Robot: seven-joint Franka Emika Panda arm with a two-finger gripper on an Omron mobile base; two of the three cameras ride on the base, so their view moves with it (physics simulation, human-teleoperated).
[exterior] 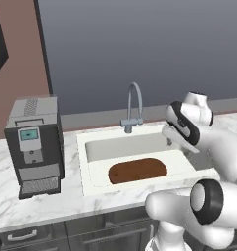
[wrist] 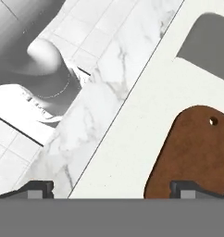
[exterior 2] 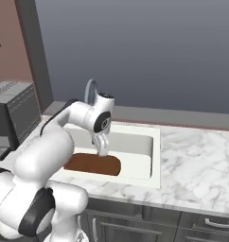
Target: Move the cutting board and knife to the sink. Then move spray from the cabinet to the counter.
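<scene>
Standing over the sink (exterior: 91,162), the arm (exterior 2: 69,118) reaches in from the counter (exterior 2: 201,165) side, elbow high, wrist bent down above the basin.

Counter: white marble, runs both sides of the sink. Wide bare stretch to the right in the right base view; this looks like the easiest room for swinging the arm out. On the left the coffee machine (exterior: 35,147) stands near the sink rim, so a wide swing that way risks clipping it.

Sink: pale basin, raised rim all round. Faucet (exterior: 132,105) arches over the back edge, just behind the wrist. A straight lift looks safe; a lift that drifts backward could catch the spout.

Board (exterior: 137,170) lies flat on the basin floor, toward the front wall, hanging hole visible in the hand view. First item appears delivered. Knife not seen in these frames, nor spray.

Gripper (wrist: 111,190): released, jaws spread wide, nothing between them. One fingertip (wrist: 185,190) sits over the board's end, the other over the counter beside the sink. Cannot tell whether the tips touch the board or hang just above it.

Risks, as judged:
- dragging the board if a tip is in contact when the arm pulls sideways
- forearm brushing the sink's front rim on retreat, though the wrist sits above rim level
- base cabinets below the counter limit low moves of the elbow.
</scene>
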